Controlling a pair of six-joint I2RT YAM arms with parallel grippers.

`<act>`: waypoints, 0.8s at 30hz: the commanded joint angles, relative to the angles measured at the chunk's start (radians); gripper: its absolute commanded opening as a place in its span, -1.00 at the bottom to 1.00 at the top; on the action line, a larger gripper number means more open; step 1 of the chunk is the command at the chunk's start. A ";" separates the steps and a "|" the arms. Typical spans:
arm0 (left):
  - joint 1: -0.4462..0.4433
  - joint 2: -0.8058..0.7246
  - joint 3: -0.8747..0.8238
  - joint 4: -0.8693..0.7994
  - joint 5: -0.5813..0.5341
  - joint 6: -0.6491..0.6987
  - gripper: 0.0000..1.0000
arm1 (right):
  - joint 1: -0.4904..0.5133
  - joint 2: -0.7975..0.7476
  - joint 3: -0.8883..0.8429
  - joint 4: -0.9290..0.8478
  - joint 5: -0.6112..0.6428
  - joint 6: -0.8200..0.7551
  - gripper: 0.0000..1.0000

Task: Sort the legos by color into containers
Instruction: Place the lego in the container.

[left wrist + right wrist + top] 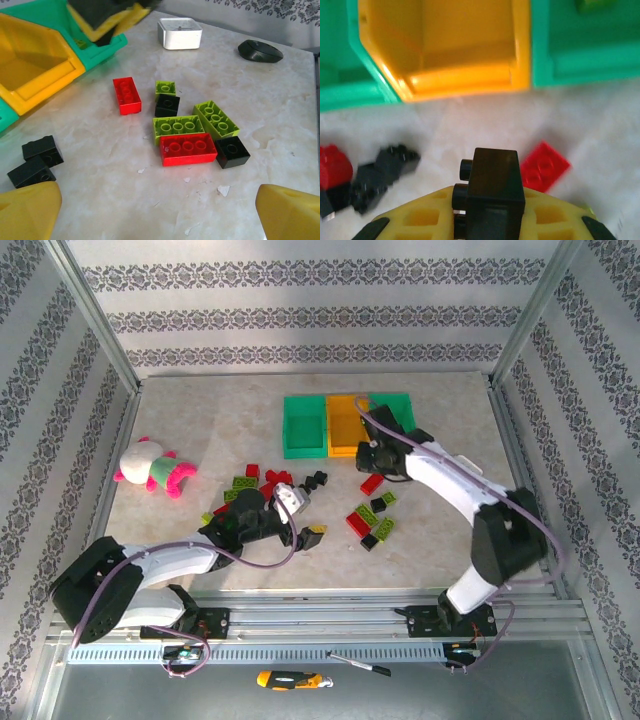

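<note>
My right gripper [492, 215] is shut on a black lego [495, 192] and holds it above the table, just in front of the containers. In the top view this gripper [372, 455] hovers at the near edge of the yellow bin [345, 422], which sits between two green bins [303, 425] [395, 410]. My left gripper [157, 215] is open and empty, over bare table. Ahead of it lies a cluster of red [188, 149], lime [178, 127] and black [232, 151] legos. Another red lego [126, 95] lies nearer the bins.
A pink-white-green plush toy [155, 468] lies at the left. A white square box [180, 33] and a dark computer mouse sit beyond the lego cluster. Two black legos [37, 160] lie to the left of my left gripper. More legos [250, 485] are scattered mid-table.
</note>
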 commanded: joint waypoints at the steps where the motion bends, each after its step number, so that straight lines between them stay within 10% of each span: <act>1: -0.014 -0.031 -0.020 0.022 -0.036 -0.013 0.99 | -0.023 0.118 0.114 0.053 0.005 -0.066 -0.55; 13: -0.014 -0.015 -0.015 0.028 -0.063 -0.027 0.99 | -0.081 0.401 0.395 0.035 -0.012 -0.112 -0.50; 24: 0.040 -0.050 0.155 -0.389 -0.097 0.089 0.98 | -0.081 0.204 0.261 0.069 -0.113 -0.150 0.49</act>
